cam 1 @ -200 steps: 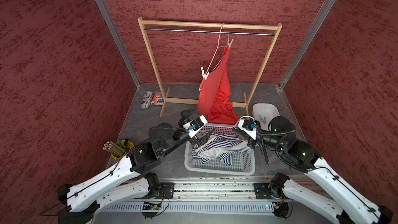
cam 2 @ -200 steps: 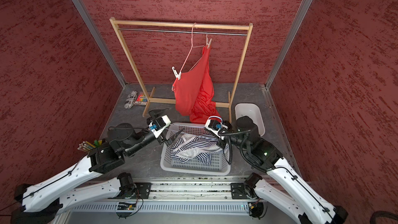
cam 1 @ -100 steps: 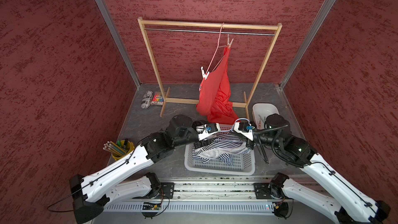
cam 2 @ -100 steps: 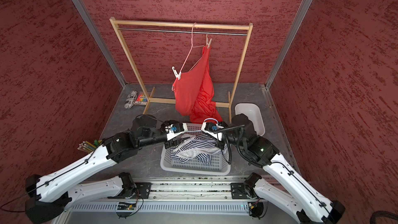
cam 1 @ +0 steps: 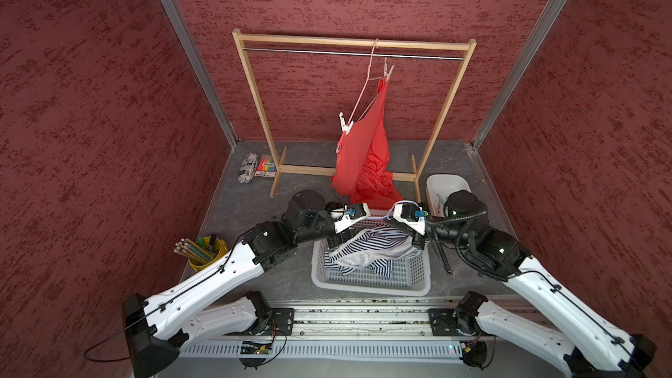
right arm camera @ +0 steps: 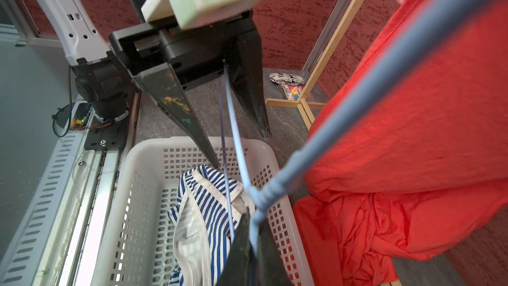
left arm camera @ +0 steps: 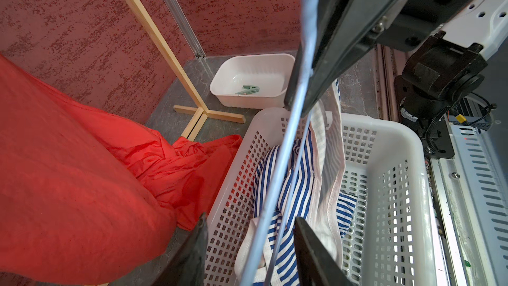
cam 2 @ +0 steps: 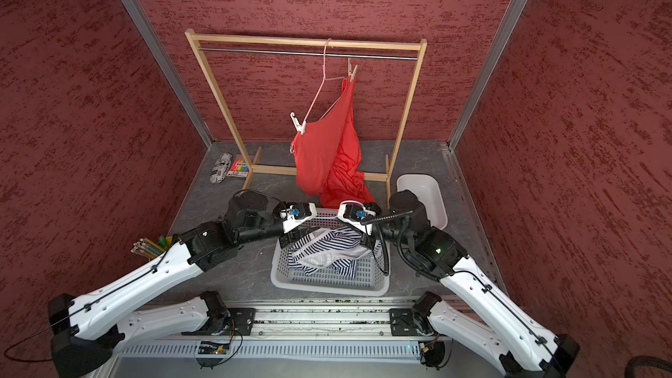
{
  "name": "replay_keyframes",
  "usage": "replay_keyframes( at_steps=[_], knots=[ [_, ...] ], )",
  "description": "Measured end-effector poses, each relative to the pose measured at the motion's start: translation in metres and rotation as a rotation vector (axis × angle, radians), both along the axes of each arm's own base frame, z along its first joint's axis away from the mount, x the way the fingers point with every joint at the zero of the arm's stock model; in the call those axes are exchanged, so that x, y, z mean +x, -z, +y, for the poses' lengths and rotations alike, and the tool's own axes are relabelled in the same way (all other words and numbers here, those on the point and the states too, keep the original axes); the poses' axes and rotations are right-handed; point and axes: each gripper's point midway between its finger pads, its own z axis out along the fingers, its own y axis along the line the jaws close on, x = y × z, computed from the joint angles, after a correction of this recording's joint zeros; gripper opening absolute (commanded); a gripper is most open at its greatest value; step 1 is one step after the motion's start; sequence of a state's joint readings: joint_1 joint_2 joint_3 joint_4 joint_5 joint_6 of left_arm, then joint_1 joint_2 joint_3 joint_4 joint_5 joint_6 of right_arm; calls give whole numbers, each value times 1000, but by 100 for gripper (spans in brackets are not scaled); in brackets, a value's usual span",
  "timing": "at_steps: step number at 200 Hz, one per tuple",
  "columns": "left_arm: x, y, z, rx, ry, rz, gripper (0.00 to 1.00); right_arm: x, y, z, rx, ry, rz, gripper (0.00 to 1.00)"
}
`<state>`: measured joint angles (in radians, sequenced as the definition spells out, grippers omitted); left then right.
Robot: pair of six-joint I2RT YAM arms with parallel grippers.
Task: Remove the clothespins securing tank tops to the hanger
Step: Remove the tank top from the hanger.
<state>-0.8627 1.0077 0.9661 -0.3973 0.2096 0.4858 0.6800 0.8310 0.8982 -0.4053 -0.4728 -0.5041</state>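
Note:
The orange-red tank top point(cam 1: 363, 154) hangs from a pink hanger point(cam 1: 365, 85) on the rack. A white clothespin point(cam 1: 345, 127) grips its low end and a beige clothespin point(cam 1: 388, 70) its high end. The striped tank top point(cam 1: 367, 252) lies partly in the white basket point(cam 1: 371, 281), with one end held up. Over the basket, my right gripper point(right arm camera: 254, 221) is shut on the twisted neck of a light blue wire hanger point(right arm camera: 357, 111). My left gripper point(left arm camera: 250, 217) faces it with its jaws apart. The blue hanger point(left arm camera: 277, 171) wires run between them, and I see no contact.
A white tub point(cam 1: 445, 185) with a pale green clothespin point(left arm camera: 248, 90) sits right of the basket. The wooden rack point(cam 1: 254, 103) stands at the back, with a marker pack point(cam 1: 265, 172) by its left foot. A yellow pencil cup point(cam 1: 203, 252) stands at the left.
My left arm came down and turned its gripper near the basket's back left corner. Its jaws narrowed around the blue hanger's wires. The right gripper shifted slightly left, still holding the hanger.

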Motion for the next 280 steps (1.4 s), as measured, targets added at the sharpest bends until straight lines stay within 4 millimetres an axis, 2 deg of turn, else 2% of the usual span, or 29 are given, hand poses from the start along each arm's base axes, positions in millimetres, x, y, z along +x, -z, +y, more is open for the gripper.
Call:
replay_keyframes(
  at_steps=[5, 15, 47, 69, 83, 101, 112, 119, 141, 176, 199, 234, 256, 280],
  knots=[
    [1, 1, 1, 2, -5, 3, 0, 0, 0, 0, 9, 3, -6, 30],
    [4, 3, 5, 3, -17, 10, 0, 0, 0, -1, 29, 11, -5, 48],
    [0, 16, 15, 0, -32, 44, 0, -1, -12, -4, 88, 34, -9, 71],
    [-5, 20, 22, -13, -39, 57, 0, 1, -16, -8, 114, 76, 15, 75],
    [-5, 18, 24, -22, -47, 60, 0, 0, -24, -15, 151, 114, 28, 80],
    [-1, 19, 26, -27, -74, 75, 0, -5, -42, -33, 244, 195, 39, 81],
    [3, 21, 27, -26, -95, 90, 0, -4, -52, -45, 304, 265, 66, 90],
    [5, 22, 28, -23, -109, 101, 0, -3, -57, -53, 336, 307, 89, 99],
    [18, 23, 32, -23, -174, 127, 0, 4, -61, -69, 412, 429, 186, 99],
    [31, 23, 43, -39, -259, 159, 0, 13, -38, -82, 495, 556, 338, 99],
    [36, 17, 51, -68, -292, 168, 0, 23, -4, -82, 482, 628, 428, 99],
    [34, 3, 58, -125, -306, 169, 0, 24, 46, -87, 460, 691, 516, 99],
    [34, 0, 59, -135, -309, 173, 0, 24, 59, -89, 461, 720, 533, 99],
    [34, -3, 59, -146, -314, 178, 0, 25, 59, -94, 491, 742, 526, 99]
  ],
)
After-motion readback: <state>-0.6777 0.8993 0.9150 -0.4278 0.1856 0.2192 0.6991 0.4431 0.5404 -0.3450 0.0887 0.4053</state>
